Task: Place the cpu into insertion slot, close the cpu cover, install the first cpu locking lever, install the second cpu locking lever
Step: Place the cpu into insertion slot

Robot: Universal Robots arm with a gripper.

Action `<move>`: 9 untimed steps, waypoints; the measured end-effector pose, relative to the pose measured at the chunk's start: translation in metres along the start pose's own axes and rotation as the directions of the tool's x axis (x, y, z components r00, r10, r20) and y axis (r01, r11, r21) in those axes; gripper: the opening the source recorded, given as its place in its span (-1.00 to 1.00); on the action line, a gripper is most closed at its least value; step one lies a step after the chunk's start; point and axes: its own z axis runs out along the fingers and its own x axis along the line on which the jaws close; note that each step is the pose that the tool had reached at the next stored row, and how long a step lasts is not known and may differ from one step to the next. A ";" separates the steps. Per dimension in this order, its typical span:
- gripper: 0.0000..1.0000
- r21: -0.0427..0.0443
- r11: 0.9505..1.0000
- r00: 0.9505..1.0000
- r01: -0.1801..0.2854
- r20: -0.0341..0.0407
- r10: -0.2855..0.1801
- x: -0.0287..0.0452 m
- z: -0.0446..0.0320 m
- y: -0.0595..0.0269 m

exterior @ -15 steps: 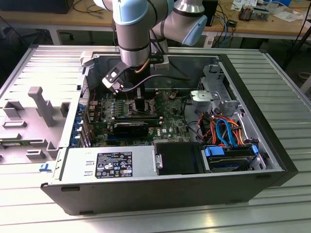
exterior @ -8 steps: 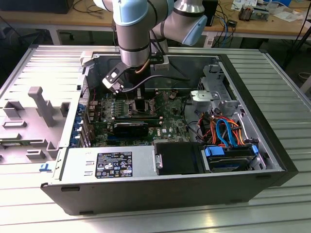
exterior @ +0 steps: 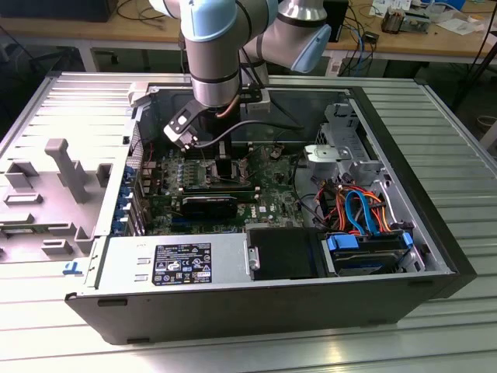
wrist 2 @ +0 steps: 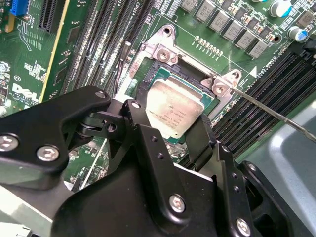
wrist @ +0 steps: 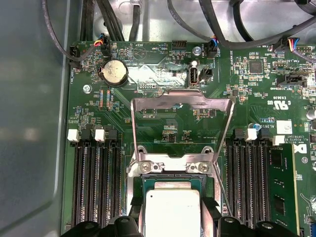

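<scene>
Gripper point(wrist 2: 170, 123): two black fingers point(wrist 2: 143, 133) set wide, at opposite edges of the cpu point(wrist: 172, 210) in both wrist views.
Cpu position: one silvery chip, lying in the insertion slot point(wrist 2: 173, 69); whether it is fully seated cannot be told.
Cpu cover point(wrist: 182, 101): one silver frame, standing open behind the chip, hinged at two screws point(wrist: 144, 167).
Lever point(wrist 2: 276, 112): one thin wire rod (running out from the slot's corner) above the memory slots point(wrist: 98, 182).
Exterior view, its left to its right: one grey side panel point(exterior: 46, 179) lying flat; one open computer case point(exterior: 256, 307) with one power supply point(exterior: 132, 260); one arm point(exterior: 213, 54) reaching down over the green board; one bundle of orange and blue cables point(exterior: 361, 206); blue tabs point(exterior: 365, 242) at the drive bay.
Board: one coin battery point(wrist: 114, 73); black memory slots banked on both sides of the insertion slot.
Writing: one black label point(exterior: 182, 264) on the power supply, white print across the board; none of it is read here.
</scene>
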 end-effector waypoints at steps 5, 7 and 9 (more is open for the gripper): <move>0.25 0.000 1.000 1.000 0.000 0.000 0.000 0.0000 0.0001 0.0000; 0.25 0.000 1.000 1.000 0.000 0.000 0.000 0.0000 -0.0006 0.0000; 0.25 -0.001 1.000 1.000 0.000 0.000 0.000 -0.0003 -0.0092 0.0008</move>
